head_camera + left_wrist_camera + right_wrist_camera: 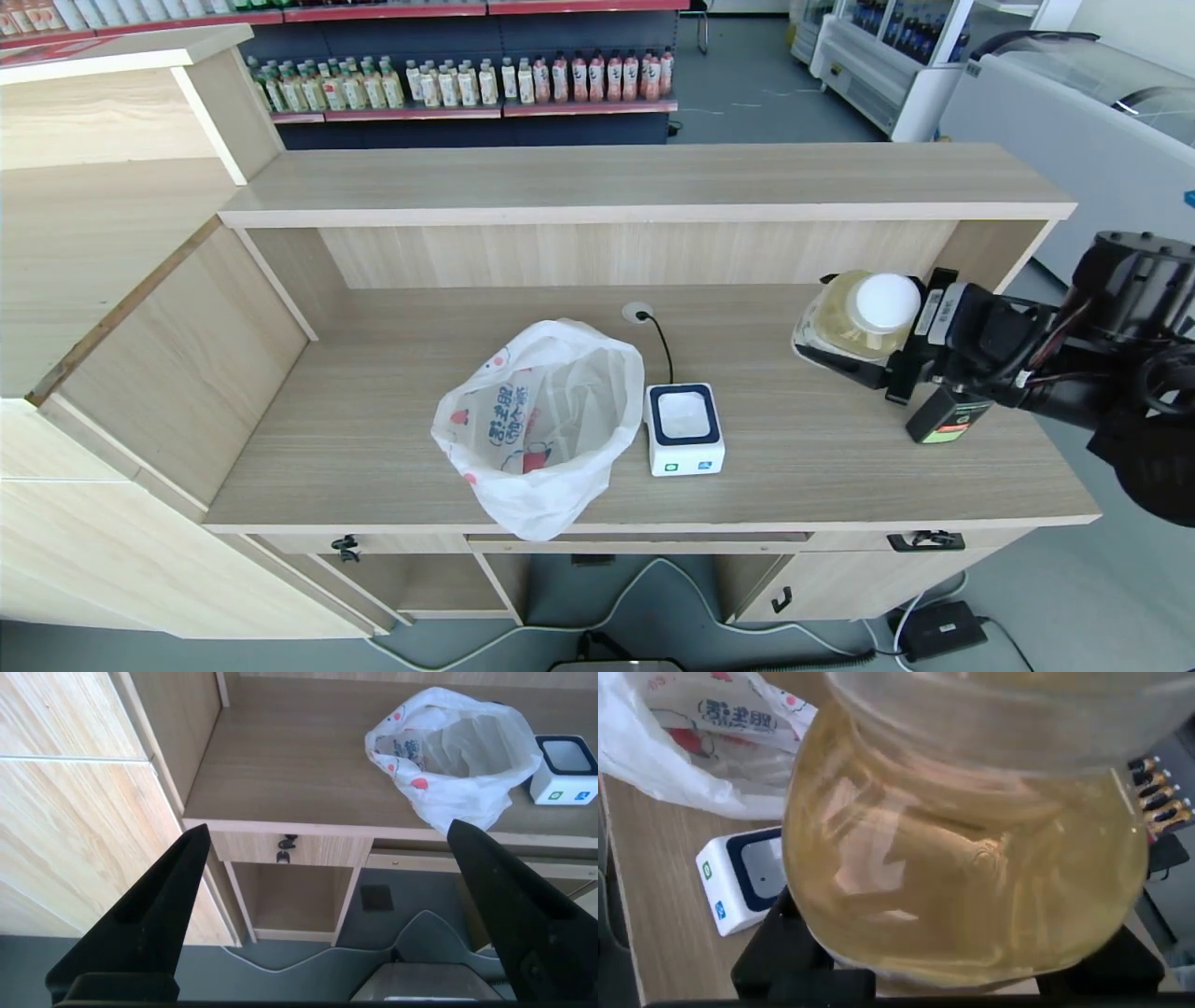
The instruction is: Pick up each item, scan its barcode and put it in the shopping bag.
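My right gripper (854, 350) is shut on a clear bottle (854, 322) of yellowish liquid with a white cap, held above the right part of the counter. Close up, the bottle (971, 849) shows its pale yellow liquid between the dark fingers. The white barcode scanner (684, 428) with a dark-rimmed window sits mid-counter, and the scanner (747, 877) lies to the left of the bottle. An open white shopping bag (537, 420) stands just left of the scanner. My left gripper (327, 915) hangs open, high and off the counter's left front corner, well away from the bag (453, 751).
The wooden counter (822, 467) has a raised back ledge and a side wall on the left. A black cable (661, 341) runs from a grommet to the scanner. Shelves of bottled drinks stand behind the counter, and freezers at the right.
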You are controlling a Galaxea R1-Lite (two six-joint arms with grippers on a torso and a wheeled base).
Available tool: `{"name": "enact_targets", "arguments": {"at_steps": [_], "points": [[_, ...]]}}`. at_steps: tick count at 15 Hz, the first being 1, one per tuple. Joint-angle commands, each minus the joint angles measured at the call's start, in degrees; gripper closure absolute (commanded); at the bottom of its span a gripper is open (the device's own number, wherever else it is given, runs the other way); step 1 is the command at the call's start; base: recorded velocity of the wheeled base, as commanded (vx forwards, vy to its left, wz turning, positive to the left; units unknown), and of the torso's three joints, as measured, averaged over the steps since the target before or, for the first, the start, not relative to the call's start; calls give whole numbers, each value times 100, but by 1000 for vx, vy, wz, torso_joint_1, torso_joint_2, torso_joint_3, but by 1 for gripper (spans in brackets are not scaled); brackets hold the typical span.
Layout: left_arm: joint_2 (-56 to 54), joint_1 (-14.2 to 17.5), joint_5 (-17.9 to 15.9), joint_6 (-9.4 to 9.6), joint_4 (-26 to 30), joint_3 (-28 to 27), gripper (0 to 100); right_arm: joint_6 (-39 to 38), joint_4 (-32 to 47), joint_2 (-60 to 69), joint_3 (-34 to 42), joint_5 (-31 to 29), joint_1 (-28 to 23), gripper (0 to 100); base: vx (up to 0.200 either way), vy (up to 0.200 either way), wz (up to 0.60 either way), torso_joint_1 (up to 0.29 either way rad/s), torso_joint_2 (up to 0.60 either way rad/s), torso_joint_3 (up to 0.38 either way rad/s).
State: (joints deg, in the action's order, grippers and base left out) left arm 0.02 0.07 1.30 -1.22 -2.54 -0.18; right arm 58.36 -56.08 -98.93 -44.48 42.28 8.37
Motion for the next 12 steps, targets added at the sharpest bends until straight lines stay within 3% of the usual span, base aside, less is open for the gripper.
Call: {"name": "enact_targets", "arguments": {"at_steps": [1, 5, 12], "points": [[-2, 1, 1, -1, -1, 1, 0, 545, -211, -768, -227, 228, 59, 100, 0, 0, 0, 0, 0, 0], [-2, 1, 1, -1, -1, 1, 0, 1046, -1002, -1753, -1062, 764, 613, 100, 0, 0, 0, 0, 0, 0], [-2, 1, 1, -1, -1, 1, 0, 958, -1485, -2017, -922, 993, 797, 100, 0, 0, 0, 0, 0, 0]]}}
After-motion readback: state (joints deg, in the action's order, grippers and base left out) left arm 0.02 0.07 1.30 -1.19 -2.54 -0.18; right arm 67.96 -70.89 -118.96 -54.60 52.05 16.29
